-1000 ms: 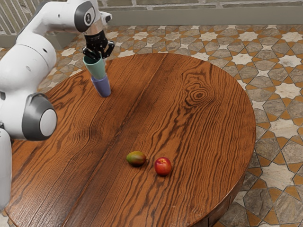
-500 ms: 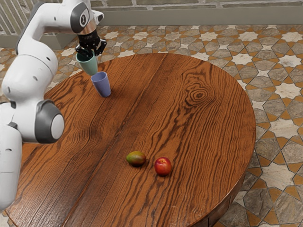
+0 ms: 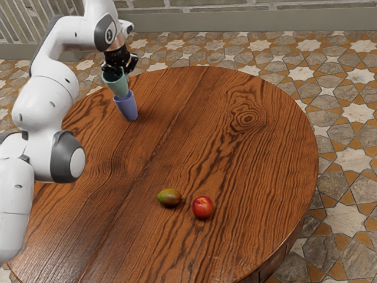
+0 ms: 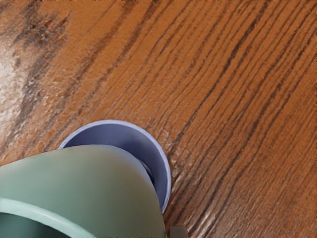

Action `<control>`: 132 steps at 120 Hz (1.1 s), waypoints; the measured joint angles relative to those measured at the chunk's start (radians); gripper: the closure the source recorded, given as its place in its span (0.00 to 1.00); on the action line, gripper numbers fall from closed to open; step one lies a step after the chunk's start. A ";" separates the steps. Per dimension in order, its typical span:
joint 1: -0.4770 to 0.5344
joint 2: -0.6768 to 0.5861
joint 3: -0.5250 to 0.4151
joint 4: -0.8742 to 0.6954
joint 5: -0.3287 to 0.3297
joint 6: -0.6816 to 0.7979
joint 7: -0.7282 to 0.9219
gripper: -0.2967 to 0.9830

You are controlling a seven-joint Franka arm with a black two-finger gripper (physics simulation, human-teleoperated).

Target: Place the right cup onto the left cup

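Wrist view: the green cup (image 4: 84, 178), cut off and gripped by the claw (image 3: 117, 70), hides much of the blue cup (image 4: 111, 133)

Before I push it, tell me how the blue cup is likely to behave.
The blue cup would probably tip if pushed near its rim, since it is tall and narrows toward its base. It is likely light for its size, being hollow with a thin rim. Its walls look smooth and rigid, so it may slide if pushed low.
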 joint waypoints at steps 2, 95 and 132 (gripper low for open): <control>0.000 0.001 0.000 -0.001 -0.001 0.003 0.000 0.84; 0.015 0.021 0.006 -0.007 -0.042 0.034 -0.006 0.44; 0.007 -0.126 0.004 -0.044 -0.042 -0.028 0.029 0.29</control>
